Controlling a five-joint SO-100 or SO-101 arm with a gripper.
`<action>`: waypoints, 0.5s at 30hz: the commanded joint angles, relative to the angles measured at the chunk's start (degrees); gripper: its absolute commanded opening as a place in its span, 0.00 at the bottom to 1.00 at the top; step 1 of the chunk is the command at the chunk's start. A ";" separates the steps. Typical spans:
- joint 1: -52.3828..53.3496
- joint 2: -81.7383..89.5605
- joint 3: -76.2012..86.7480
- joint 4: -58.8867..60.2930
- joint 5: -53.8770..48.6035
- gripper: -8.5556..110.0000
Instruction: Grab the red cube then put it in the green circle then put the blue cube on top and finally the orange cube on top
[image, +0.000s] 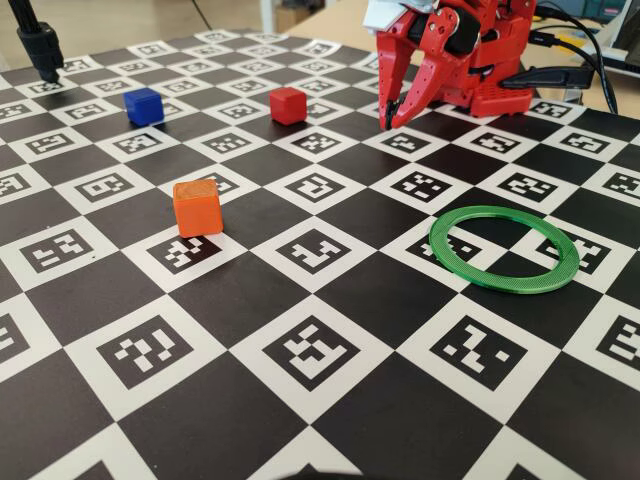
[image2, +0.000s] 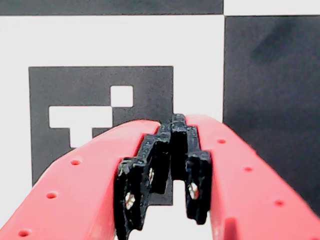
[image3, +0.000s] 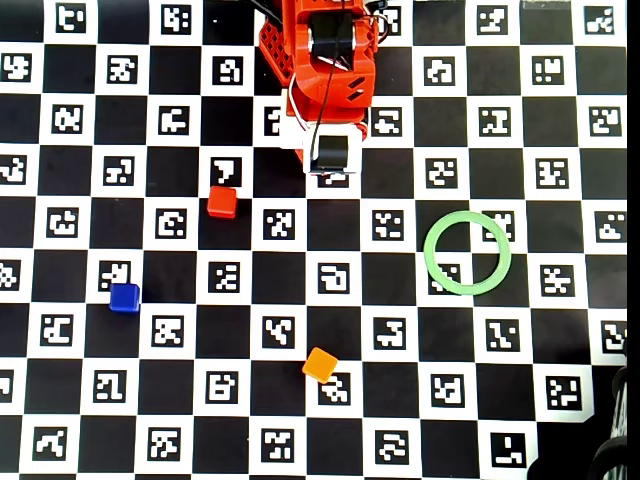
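Red cube (image: 288, 105) sits alone on the checkered worktop (image: 330, 330), on a black square toward the far side in the fixed view, and in the overhead view (image3: 222, 202) it lies to the left of the arm's base with open squares all around it. Over to the red arm (image3: 325, 70) now: its hand (image: 391, 122) points down at the board close to the base, tips just above the surface, and the wrist view shows the two red fingers (image2: 75, 185) drawn together, black pads meeting at the tip, nothing between them, only a printed marker square (image2: 100, 100) beneath. Blue cube (image: 144, 106) stands well to the left of the red one in the fixed view, both resting flat and well apart. Orange cube (image: 197, 208) is nearer the camera, upright, with a duller brownish top face, clear of everything else. Green ring (image: 505, 248) lies flat on the right side, its hollow centre showing only the board pattern; in the overhead view (image3: 467, 251) it is well apart from all three cubes. Between hand and red cube the board is open. Top left in the fixed view a black stand (image: 38, 42) rises off the board, and dark cables (image: 590, 60) trail behind the arm on the right.
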 joint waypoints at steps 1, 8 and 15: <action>0.53 2.90 2.90 3.96 0.00 0.03; 0.35 2.90 2.90 3.34 3.52 0.03; -0.09 -6.77 -8.61 1.32 12.92 0.03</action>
